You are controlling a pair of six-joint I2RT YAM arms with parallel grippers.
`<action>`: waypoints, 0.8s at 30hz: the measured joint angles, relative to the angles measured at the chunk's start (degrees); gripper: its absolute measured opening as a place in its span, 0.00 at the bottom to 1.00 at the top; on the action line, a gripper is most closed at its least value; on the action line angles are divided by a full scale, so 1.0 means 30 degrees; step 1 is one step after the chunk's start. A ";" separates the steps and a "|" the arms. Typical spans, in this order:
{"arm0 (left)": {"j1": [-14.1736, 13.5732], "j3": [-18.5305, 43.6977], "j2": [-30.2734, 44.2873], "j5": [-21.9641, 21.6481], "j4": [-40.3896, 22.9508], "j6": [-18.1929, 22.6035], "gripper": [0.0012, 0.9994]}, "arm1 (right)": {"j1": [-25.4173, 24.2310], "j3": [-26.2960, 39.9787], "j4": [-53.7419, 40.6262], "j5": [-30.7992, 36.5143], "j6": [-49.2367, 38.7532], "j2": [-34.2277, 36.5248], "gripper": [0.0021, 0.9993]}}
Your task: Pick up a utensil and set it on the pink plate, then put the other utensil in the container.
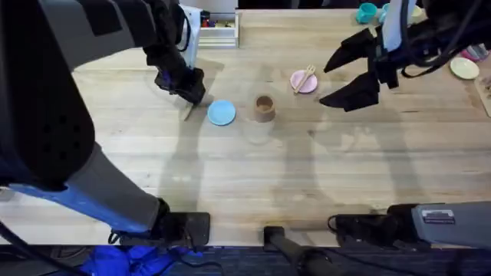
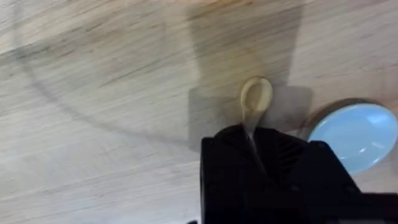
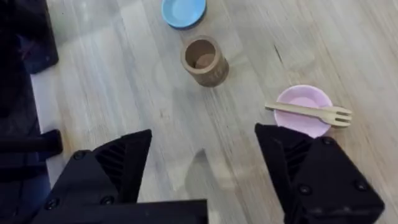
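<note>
Fork (image 3: 311,112) lies across the pink plate (image 3: 303,99), far and right of centre, so step 1 looks done; tines overhang the rim but it sits stable. Spoon (image 2: 255,99) is your open item: left gripper (image 1: 186,86) is pinching its handle just left of the blue plate (image 1: 222,113), bowl end sticking out past the fingertips; can't tell from wrist view if it's off the table (image 1: 307,192) yet or touching. Right gripper (image 3: 202,168) is spread wide, holding nothing, hovering near side of the plate.

Risks as I see them: grip is on a thin handle close to one end, so spoon may pivot or slip during the carry; lift slow. Container (image 1: 264,108) is narrow, just right of the blue plate, btw the two plates; come in tilted or off-centre and you'll clip the rim, tip the cup or drop the spoon outside. Route also passes over the blue plate; keep clearance or you'll drag it. Keep the right arm parked; a sweep could knock the fork off.
</note>
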 joint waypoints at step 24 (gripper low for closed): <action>0.0036 0.0000 -0.0029 0.0800 0.0858 0.0000 0.04 | 0.0000 0.0000 0.0001 0.0000 0.0005 0.0000 1.00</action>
